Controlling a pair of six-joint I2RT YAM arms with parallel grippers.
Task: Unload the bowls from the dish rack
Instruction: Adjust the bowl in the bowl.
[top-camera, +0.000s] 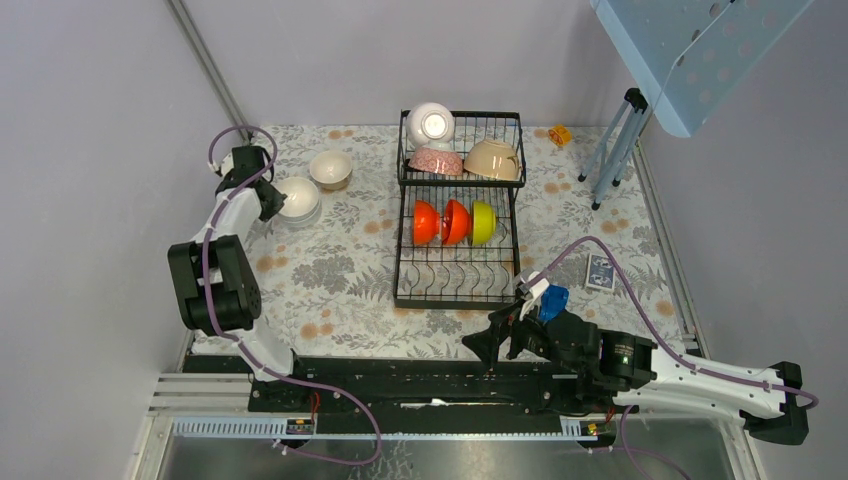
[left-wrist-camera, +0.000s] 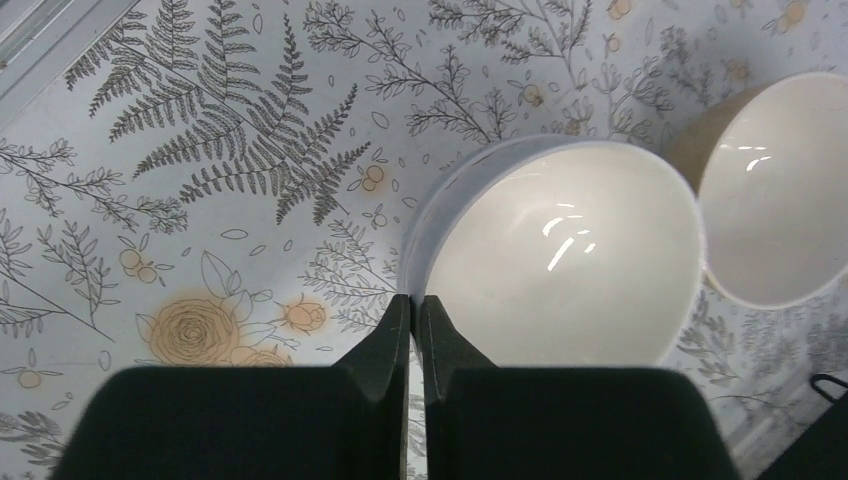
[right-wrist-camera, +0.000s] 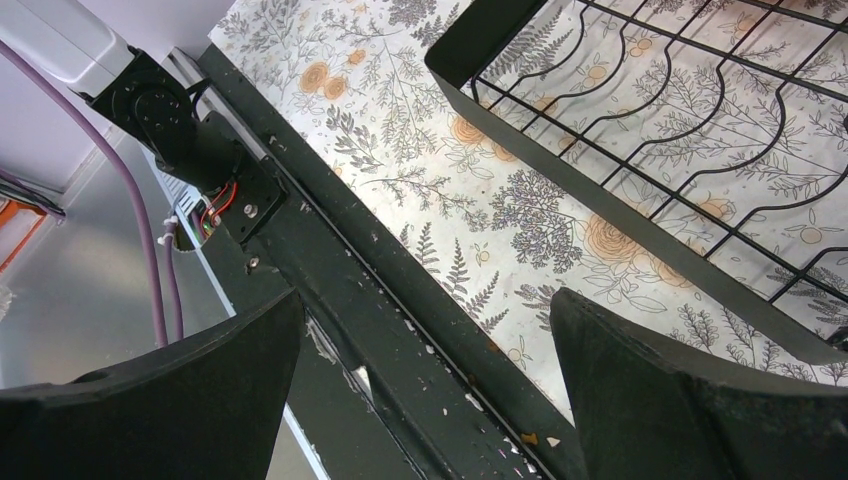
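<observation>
The black wire dish rack (top-camera: 455, 285) stands mid-table. Its upper basket holds a white bowl (top-camera: 430, 124), a pink-patterned bowl (top-camera: 436, 160) and a beige bowl (top-camera: 493, 160). The lower tray holds two orange-red bowls (top-camera: 426, 222) and a yellow-green bowl (top-camera: 484, 222) on edge. A white bowl (top-camera: 298, 197) and a cream bowl (top-camera: 331, 168) sit on the cloth at the left. My left gripper (top-camera: 272, 200) is shut at the white bowl's rim (left-wrist-camera: 560, 260), its jaws (left-wrist-camera: 413, 300) empty; the cream bowl (left-wrist-camera: 780, 190) is beside it. My right gripper (top-camera: 495, 340) is open and empty over the front rail (right-wrist-camera: 425, 300), near the rack's front corner (right-wrist-camera: 640, 90).
A blue toy block (top-camera: 552, 300) sits by the right arm. A dark card (top-camera: 599, 272) lies right of the rack. A small orange object (top-camera: 560, 134) and tripod legs (top-camera: 615, 150) are at the back right. A black rail (top-camera: 400, 375) runs along the front edge.
</observation>
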